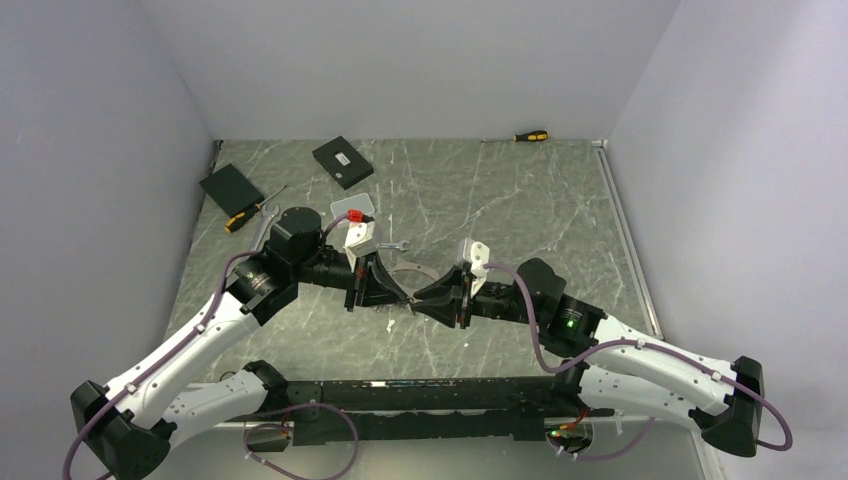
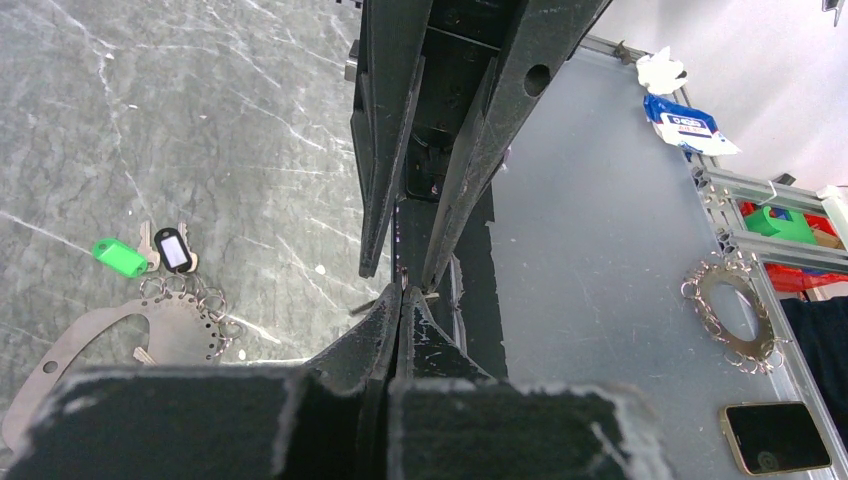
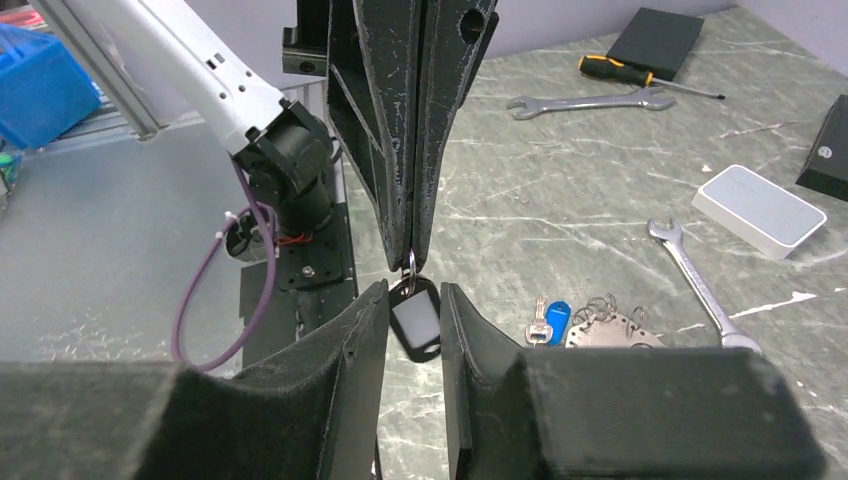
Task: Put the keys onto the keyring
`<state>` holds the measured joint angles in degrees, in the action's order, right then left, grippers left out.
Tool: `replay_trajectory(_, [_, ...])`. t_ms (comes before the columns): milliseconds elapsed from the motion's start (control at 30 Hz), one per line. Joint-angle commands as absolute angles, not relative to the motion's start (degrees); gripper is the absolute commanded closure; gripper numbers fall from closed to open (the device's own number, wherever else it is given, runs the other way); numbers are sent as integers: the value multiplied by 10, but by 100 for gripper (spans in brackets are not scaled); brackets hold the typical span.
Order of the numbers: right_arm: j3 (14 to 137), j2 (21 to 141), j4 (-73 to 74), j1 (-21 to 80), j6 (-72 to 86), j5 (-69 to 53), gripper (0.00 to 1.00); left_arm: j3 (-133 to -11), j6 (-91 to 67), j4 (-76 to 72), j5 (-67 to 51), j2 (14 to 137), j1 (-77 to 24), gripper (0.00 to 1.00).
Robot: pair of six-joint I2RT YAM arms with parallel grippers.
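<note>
The worktop [image 1: 500, 200] is showing dark grey-green marbling with white veins. The left hand [image 2: 402, 300] and right hand [image 3: 415, 290] are showing matt black, the arms [image 1: 190, 345] white, the cables [image 3: 185, 310] purple. The green tag [image 2: 120, 257], the blue tag [image 3: 557, 322] and the black tag [image 3: 415, 322] with its white window are standing out. The keyring [image 2: 170, 330] is gleaming silver. The screwdriver [image 1: 530, 136] is showing a yellow-and-black handle.

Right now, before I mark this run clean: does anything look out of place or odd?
Nothing spilled or damaged. One oddity: a black key tag dangles from the shut left tool, hanging inside the open right tool, not on the keyring.
</note>
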<state>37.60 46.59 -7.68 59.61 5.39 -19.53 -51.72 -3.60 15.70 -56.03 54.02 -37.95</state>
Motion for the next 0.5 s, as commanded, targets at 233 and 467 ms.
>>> replay_trajectory(233, [386, 467, -108, 599, 58, -192, 74, -510, -26, 138, -563, 530, -380, 100])
replay_trajectory(467, [388, 476, -111, 599, 56, -192, 76, -509, -26, 141, -560, 533, -379, 100])
